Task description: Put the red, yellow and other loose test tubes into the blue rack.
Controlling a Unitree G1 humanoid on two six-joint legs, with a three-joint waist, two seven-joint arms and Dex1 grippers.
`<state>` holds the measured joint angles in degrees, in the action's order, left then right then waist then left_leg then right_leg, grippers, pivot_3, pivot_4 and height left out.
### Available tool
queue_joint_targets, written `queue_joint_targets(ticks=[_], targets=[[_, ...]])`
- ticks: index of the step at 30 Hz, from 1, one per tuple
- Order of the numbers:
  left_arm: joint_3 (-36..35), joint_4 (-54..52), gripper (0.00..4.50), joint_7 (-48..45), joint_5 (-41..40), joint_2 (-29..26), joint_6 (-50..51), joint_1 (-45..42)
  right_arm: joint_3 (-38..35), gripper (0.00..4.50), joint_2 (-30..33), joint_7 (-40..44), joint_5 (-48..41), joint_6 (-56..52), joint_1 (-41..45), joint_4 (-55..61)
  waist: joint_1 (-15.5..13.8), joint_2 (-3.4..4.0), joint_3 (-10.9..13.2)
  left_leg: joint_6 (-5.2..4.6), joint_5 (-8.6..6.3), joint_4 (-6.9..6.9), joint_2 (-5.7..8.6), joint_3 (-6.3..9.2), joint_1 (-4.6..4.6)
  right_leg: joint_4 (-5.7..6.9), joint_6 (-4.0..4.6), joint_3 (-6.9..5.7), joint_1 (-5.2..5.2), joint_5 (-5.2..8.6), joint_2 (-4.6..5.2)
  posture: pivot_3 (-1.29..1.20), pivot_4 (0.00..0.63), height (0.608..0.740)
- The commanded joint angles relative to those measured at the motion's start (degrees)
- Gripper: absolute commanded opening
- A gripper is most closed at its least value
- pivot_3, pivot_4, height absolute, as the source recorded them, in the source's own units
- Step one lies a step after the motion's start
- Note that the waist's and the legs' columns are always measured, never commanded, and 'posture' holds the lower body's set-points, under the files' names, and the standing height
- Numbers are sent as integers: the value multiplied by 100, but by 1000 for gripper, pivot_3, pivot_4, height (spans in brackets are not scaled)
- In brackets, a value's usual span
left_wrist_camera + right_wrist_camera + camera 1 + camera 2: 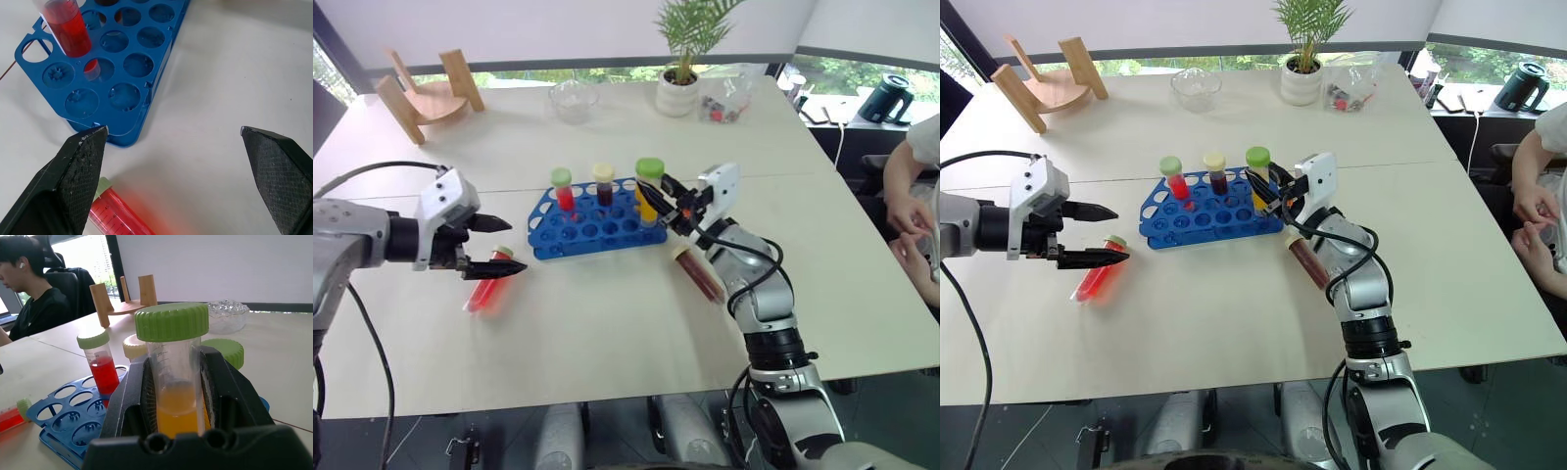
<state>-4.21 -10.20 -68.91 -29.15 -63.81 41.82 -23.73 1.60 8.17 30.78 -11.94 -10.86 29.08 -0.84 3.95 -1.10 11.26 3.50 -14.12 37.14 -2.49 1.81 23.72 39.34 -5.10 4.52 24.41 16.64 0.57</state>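
1. You get bright, even daylight from the windows (862, 73) behind the table (607, 323).
2. Shadows stay soft and faint.
3. Your left wrist view shows the near red tube (117, 218) clearly; the fingertips (80, 166) look sharp.

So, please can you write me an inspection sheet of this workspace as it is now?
Surface: white table, mostly bare.
Job's things: blue rack holds red and dark tubes; red tube and dark tube lie loose.
Clutter: wooden stand, glass bowl, potted plant.
Grippers: left gripper open above red tube; right gripper shut on yellow tube at rack.
Cables: black, along both arms.
Surroundings: person's hands at right edge.
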Motion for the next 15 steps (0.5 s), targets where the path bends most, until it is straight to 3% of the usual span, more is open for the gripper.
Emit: queue_joint_targets(ticks=[1,15], targets=[[-26,-66,4500,5,31,-19,-44,-115,61,835,108,25,32,59,-120,26,-1,0,0,0,0,0,0,0,0,0,0,0,-1,0,0,0,150,740],[138,81,4500,19,123,143,-134,-263,58,835,256,-56,55,284,-233,-63,-14,-2,-1,0,0,1,1,0,-10,0,0,1,-13,0,0,0,150,740]])
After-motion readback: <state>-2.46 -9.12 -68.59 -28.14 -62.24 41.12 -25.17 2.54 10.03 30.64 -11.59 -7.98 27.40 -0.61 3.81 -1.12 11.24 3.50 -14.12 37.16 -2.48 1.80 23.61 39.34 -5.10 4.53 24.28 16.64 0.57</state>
